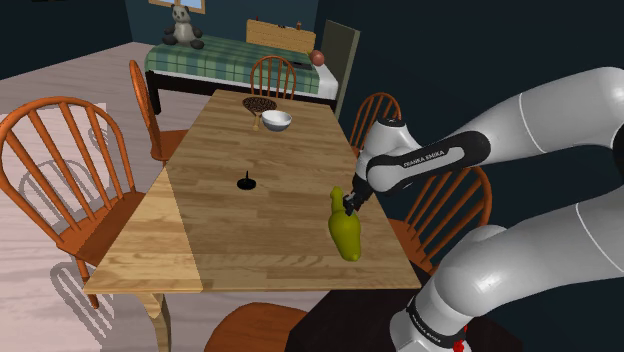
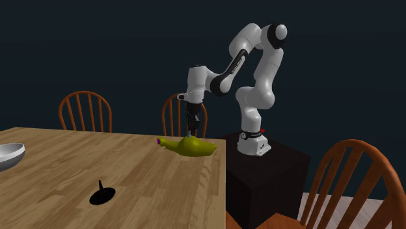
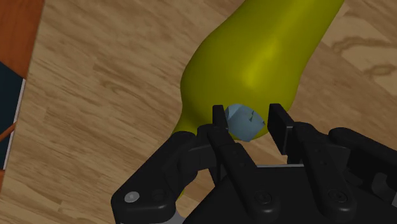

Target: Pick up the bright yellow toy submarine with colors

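Claw: we are seeing the claw point(image 1: 350, 208) point(image 2: 190, 132) point(image 3: 247, 118) open around the sub's pale blue knob point(image 3: 245, 125), one finger point(image 3: 219, 122) on each side of it.
Sub: the yellow-green sub point(image 1: 346, 235) point(image 2: 190, 148) point(image 3: 261, 57) is lying on the table point(image 1: 270, 215) point(image 2: 52, 175), right under the claw. Its purple tip point(image 2: 159, 140) is pointing to the second exterior view's left.
Edges: we are finding the sub close to the table's long edge on the stand's point(image 2: 260, 179) side, near that corner and lying roughly along the edge. A chair is standing just beyond this edge, beside the arm.
Open room: bare wood is stretching from the sub to the black piece point(image 1: 245, 183) point(image 2: 101, 194) at the table's middle, and on to the far end.
Counts: we are counting one sub, one white bowl point(image 1: 277, 121) point(image 2: 9, 155), one brown basket point(image 1: 259, 104) touching the bowl, and one black piece. We are counting six chairs point(image 1: 60, 170) in the shoulder view and three in the second exterior view.
Surface: the table is showing plank wood grain, paler at the shoulder view's left.
Room: a bed point(image 1: 240, 66) with a green checked cover is standing past the table's far end, carrying a grey plush point(image 1: 182, 25), with a reddish ball point(image 1: 318, 57) at its end. Dark blue walls are closing the room in over a pale plank floor.
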`<state>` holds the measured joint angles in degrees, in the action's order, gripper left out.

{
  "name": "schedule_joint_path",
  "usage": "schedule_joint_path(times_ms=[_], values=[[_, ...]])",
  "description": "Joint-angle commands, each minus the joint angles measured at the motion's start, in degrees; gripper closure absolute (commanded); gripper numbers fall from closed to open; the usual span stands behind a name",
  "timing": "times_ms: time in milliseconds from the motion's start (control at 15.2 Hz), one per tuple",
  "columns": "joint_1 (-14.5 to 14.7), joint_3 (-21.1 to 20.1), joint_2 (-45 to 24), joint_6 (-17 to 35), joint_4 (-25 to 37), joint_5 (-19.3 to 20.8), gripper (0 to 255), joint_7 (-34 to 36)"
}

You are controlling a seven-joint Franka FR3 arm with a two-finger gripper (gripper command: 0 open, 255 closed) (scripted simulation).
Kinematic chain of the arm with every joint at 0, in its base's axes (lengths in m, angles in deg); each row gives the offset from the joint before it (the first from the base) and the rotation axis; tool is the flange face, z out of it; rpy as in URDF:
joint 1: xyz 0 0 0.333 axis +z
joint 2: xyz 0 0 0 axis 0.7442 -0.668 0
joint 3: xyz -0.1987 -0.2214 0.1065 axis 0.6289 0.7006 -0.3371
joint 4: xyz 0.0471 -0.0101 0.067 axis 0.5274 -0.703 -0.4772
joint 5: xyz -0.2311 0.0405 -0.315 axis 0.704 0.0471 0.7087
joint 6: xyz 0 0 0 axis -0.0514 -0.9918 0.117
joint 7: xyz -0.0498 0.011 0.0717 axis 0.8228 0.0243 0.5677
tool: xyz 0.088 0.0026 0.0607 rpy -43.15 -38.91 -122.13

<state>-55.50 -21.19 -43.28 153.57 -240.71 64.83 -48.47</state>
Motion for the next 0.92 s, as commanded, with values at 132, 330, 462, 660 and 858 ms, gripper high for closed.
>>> schedule_joint_path(times_ms=[132,330,462,660,858], values=[[-0.02,0.03,-0.08,0.0,-0.03,0.01,255,-0.02],[0.17,-0.12,1.24,-2.16,0.8,-0.33,255,-0.16],[0.29,-0.23,2.71,-4.34,1.52,-0.6,255,-0.36],[0.44,-0.4,4.71,-7.52,2.7,-0.98,255,-0.65],[0.59,-0.6,6.48,-10.6,4.02,-1.35,255,-0.91]])
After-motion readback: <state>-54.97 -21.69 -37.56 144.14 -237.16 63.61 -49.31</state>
